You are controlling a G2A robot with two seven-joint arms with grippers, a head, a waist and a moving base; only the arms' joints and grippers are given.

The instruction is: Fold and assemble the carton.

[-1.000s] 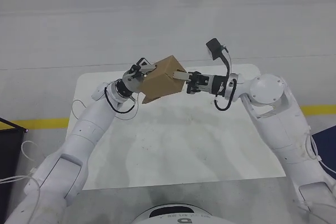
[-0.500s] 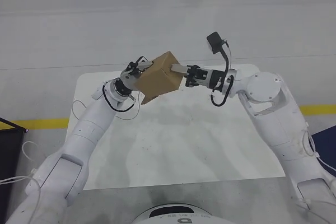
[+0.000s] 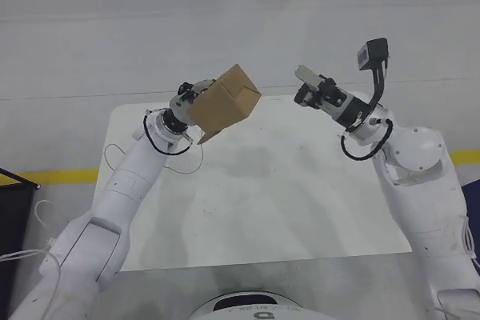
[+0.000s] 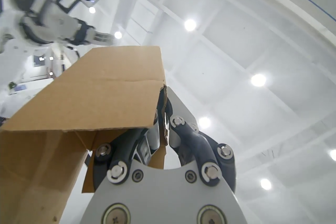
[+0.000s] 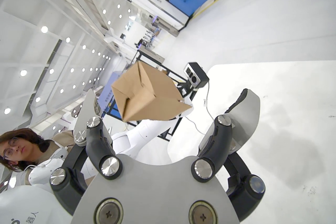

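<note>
- In the top view, the carton covers the fingertips of the left gripper, so we read that grip from the left wrist view.
- There, the left gripper pinches one cardboard wall at a corner of the carton's open end. One finger sits inside and the other outside, and a folded flap partly screens the inner finger.
- The edge of the left wrist view cuts off the carton's lower part.
- The carton hangs tilted in the air near the far edge of the table, slightly left of its middle, and does not touch the surface.
- A loose flap sticks out from the carton's lower side, toward the table.
- In the right wrist view, the carton's end facing the camera shows flaps folded in along seams. We cannot tell whether that end is fully closed.
- The right gripper is spread wide and holds nothing. It is raised near the table's far edge, well apart from the carton, with an open gap between them.
- A black frame stands off the table's left side, and a yellow floor line runs past it.
</note>
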